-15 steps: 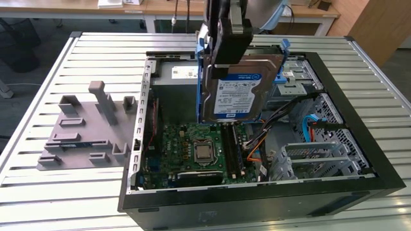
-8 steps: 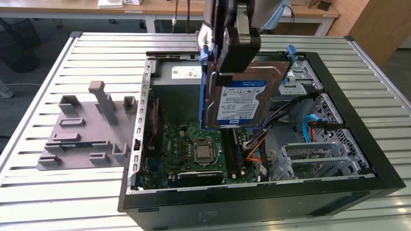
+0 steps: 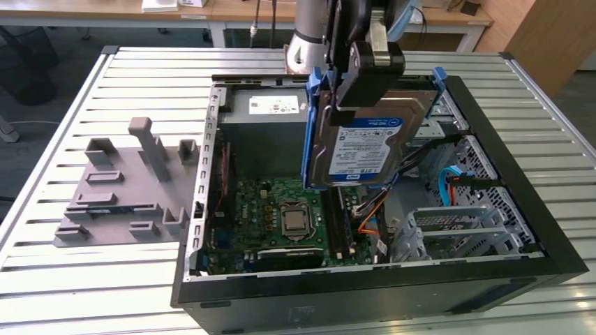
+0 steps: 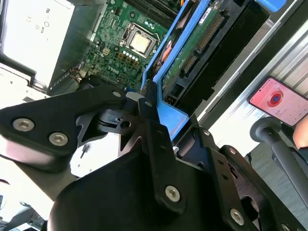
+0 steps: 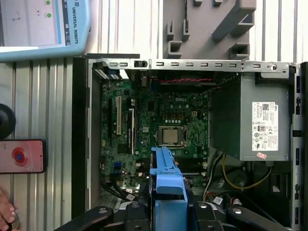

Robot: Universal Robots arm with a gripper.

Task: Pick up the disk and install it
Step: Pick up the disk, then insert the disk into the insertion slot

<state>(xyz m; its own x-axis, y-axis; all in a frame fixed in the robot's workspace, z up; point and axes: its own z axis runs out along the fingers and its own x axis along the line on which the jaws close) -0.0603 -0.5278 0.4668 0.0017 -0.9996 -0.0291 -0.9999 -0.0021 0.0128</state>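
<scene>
The disk (image 3: 359,153), a silver drive with a white-and-blue label in a blue carrier frame, hangs upright and slightly tilted over the open computer case (image 3: 373,300). My gripper (image 3: 361,101) is shut on the carrier's upper edge. In the second wrist view my gripper (image 4: 149,96) clamps the blue frame, and the disk's green circuit side (image 4: 199,43) faces the camera. In the first wrist view the blue carrier (image 5: 166,173) sticks out from my gripper (image 5: 167,209), above the motherboard (image 5: 163,125).
Inside the case are a grey power supply box (image 3: 265,115) with a white sticker, a metal drive cage (image 3: 461,223) and loose cables. A grey plastic fixture (image 3: 125,188) lies on the slatted table at the exterior view's left. A phone (image 5: 21,155), a hand (image 5: 6,211) and a pendant (image 5: 43,24) are beside the case.
</scene>
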